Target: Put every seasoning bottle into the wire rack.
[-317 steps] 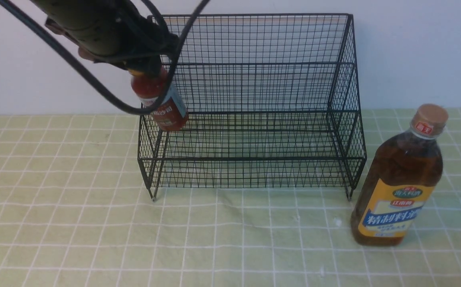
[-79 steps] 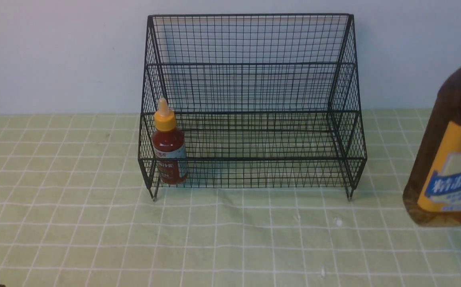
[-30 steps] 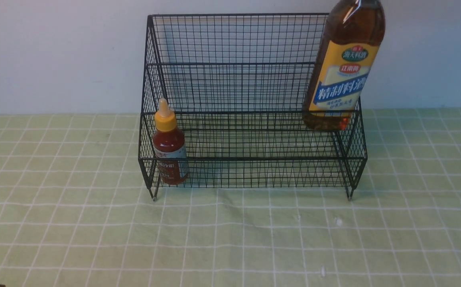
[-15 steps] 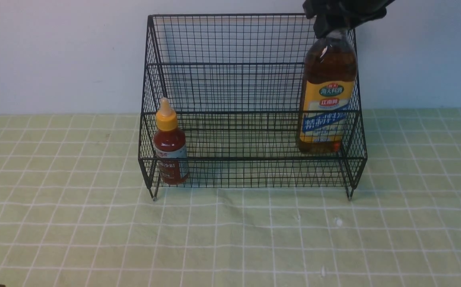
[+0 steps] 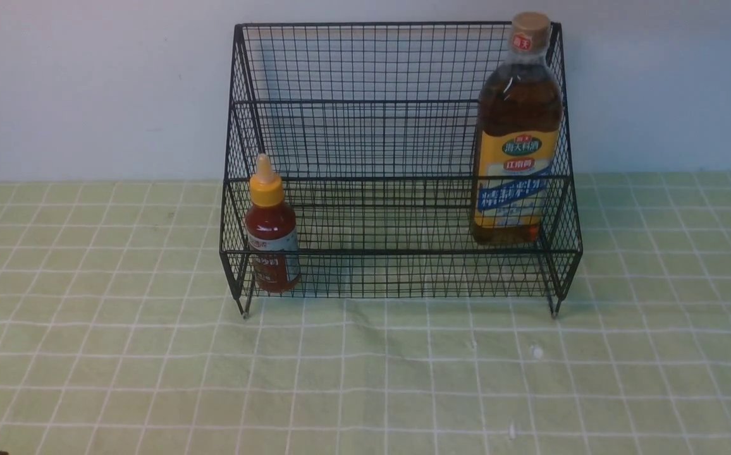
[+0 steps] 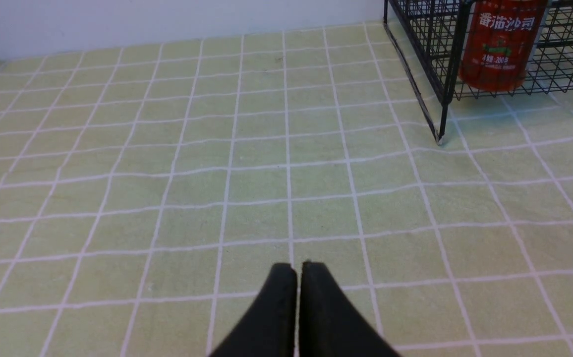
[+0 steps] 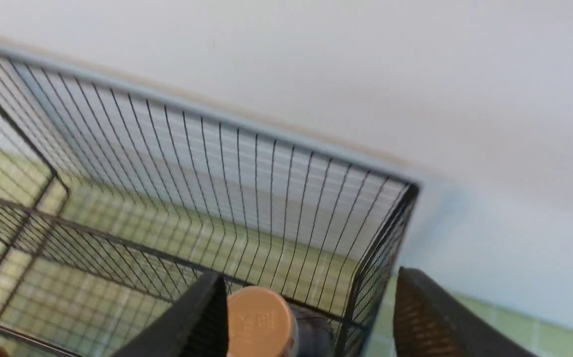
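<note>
Brown bottle (image 5: 516, 139) now released; both bottles upright in rack (image 5: 397, 158).

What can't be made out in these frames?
- Right gripper: out of the front view; the right wrist view cuts off its fingers at the frame edge.
- Tall brown bottle: right wrist view shows only its tan cap.
- Red sauce bottle: cap cropped in the left wrist view.
- Fine label print in the front view: too small to read behind the wire rack.

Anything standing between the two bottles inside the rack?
Nothing: front view shows only bare rack mesh between red sauce bottle and brown bottle.
</note>
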